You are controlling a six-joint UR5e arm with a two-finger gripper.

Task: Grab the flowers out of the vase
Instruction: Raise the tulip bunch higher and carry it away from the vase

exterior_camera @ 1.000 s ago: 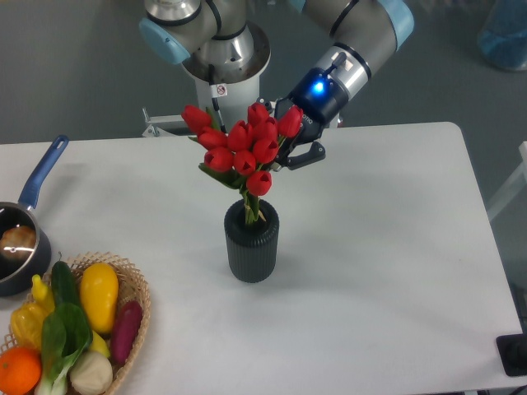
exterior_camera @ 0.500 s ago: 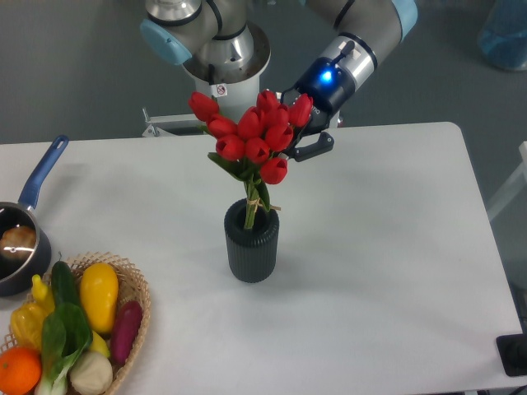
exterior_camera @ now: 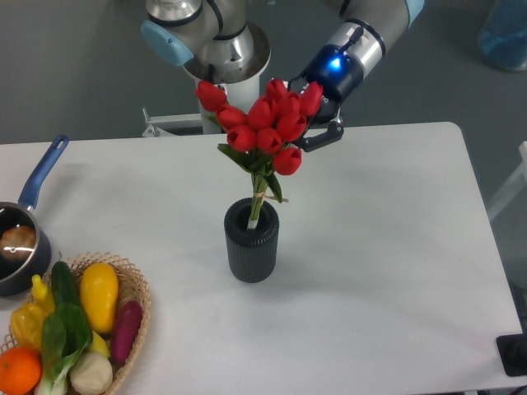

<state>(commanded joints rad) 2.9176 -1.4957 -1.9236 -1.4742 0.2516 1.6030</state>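
Taking the vase as my landmark, well to its left a dark pan with a blue handle sits at the table's edge with something pale brown inside it. Below the pan, still left of the vase and toward the near edge, a wicker basket holds a yellow squash, a purple piece, green leaves, an orange and a pale round vegetable. The vase itself stands upright on the white table, a short dark grey cylinder with ribbed sides. Rising out of its mouth are the flowers, a bunch of red tulips with green leaves; the tied stems lean a little to the right, and only their lower ends sit inside the mouth, with the thin band showing just above the rim. Above the vase and to its right is my gripper, coming in from the upper right with its blue light glowing on the wrist. It sits directly behind the right side of the blooms, and one dark finger sticks out to the right just under the heads. The tulips cover the other finger and the gap between them, but the bunch has risen along with my gripper, so my jaws are pinching it. Behind the flowers, above the vase, stands my arm's grey base.
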